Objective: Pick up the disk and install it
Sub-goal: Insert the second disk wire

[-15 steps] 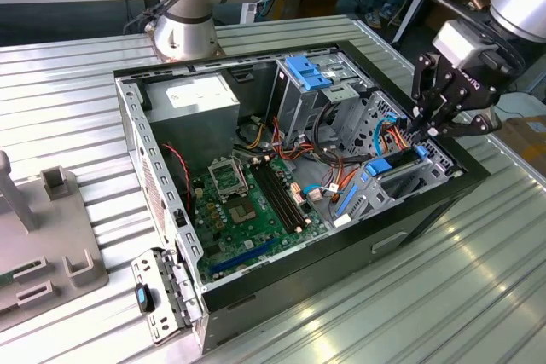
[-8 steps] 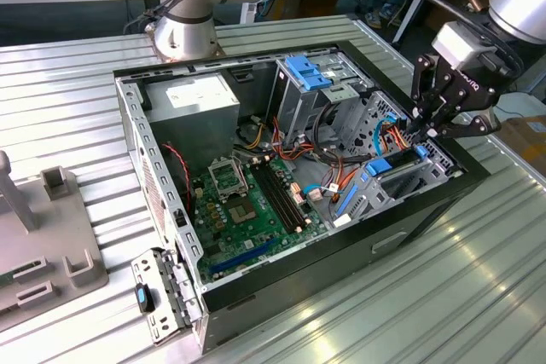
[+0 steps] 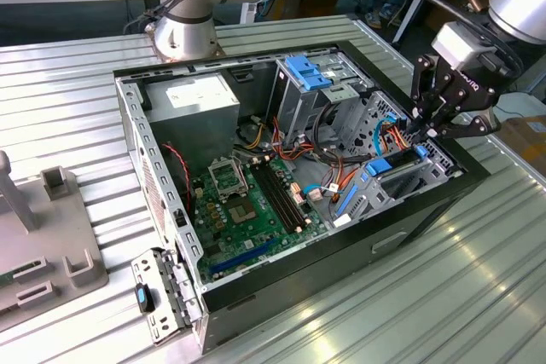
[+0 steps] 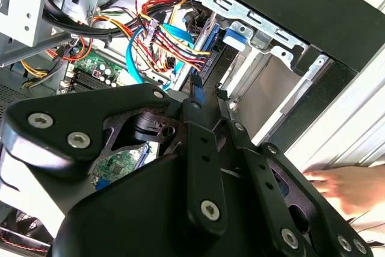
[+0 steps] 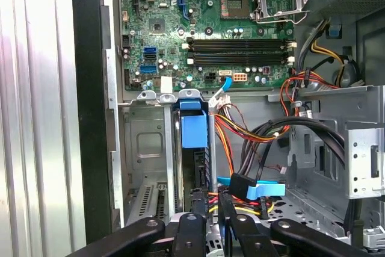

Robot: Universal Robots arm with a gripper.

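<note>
The disk (image 3: 408,170) stands on edge in the lower drive bay at the front corner of the open computer case (image 3: 426,210), on the exterior view's right. In the first wrist view the disk (image 5: 201,170) is a dark slab with a bright blue rail tab at its inner end. A blue rail edge of the disk (image 4: 204,52) runs away from the fingers in the second wrist view. My gripper (image 3: 425,132) hangs right over the bay. Its black fingers (image 5: 191,227) are slightly open near the disk's outer end, and the gripper (image 4: 207,97) isn't shut on it.
Red, yellow and blue cables (image 5: 252,142) crowd the space beside the bay. The motherboard (image 3: 256,193), grey power supply (image 3: 200,95) and a blue bracket on the upper cage (image 3: 311,70) lie further in. A person's hand (image 4: 340,185) rests outside the case wall.
</note>
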